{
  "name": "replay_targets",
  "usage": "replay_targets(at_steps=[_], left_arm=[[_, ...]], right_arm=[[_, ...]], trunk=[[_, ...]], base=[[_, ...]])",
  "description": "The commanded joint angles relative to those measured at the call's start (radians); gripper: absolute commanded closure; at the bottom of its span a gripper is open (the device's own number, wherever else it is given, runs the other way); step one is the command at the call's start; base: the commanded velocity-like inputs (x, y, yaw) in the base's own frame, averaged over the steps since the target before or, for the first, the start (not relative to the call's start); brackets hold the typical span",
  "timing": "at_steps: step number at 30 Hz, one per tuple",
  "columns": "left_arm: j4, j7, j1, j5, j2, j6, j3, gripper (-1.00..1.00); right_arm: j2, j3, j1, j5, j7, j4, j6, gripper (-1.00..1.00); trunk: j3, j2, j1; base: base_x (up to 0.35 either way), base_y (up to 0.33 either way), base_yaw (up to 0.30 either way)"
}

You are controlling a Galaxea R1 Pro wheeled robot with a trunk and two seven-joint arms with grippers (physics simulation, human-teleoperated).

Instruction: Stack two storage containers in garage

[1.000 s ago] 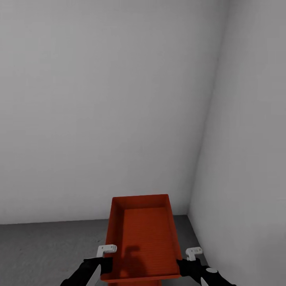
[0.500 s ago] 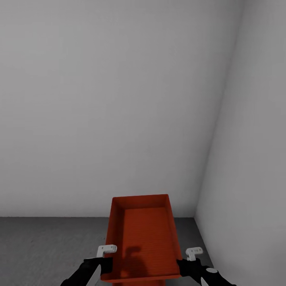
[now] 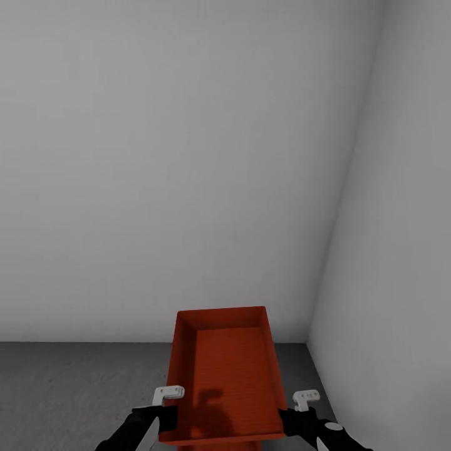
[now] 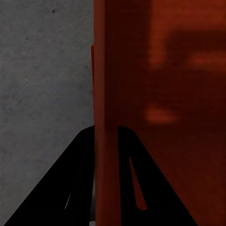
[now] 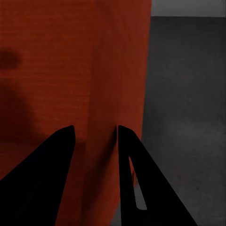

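One red-orange storage container (image 3: 225,376) hangs low in front of me over the garage's dark grey concrete floor (image 3: 75,388), held by its two long side walls. My left gripper (image 3: 164,418) is shut on the container's left wall (image 4: 160,94), with one black finger (image 4: 80,179) outside and one inside. On the opposite side, the right gripper (image 3: 285,418) is shut on the right wall (image 5: 70,70), its fingers (image 5: 134,179) straddling the rim. The container is empty and sits roughly level.
A plain white-grey back wall (image 3: 175,156) meets a side wall (image 3: 401,250) in a corner just right of the container. Speckled concrete floor (image 5: 188,94) shows beside the container on both sides (image 4: 42,70).
The head view has swung a little, so the wall corner sits further right than a second ago. The container and both grippers hold the same place in the picture.
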Motion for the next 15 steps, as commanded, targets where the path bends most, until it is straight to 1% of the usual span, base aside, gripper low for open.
replay_targets(at_steps=[1,15], left_arm=[[-0.009,0.033,-0.001,-0.025,0.000,-0.069,0.007,1.00],[-0.009,0.033,-0.001,-0.025,-0.001,-0.069,0.007,1.00]], right_arm=[[0.023,0.043,0.001,-0.004,0.021,0.003,-0.005,1.00],[0.023,0.045,0.001,-0.004,0.022,0.003,-0.003,1.00]], trunk=[[-0.002,-0.002,0.000],[-0.002,-0.002,0.000]], base=[[0.000,0.000,0.000],[0.000,0.000,0.000]])
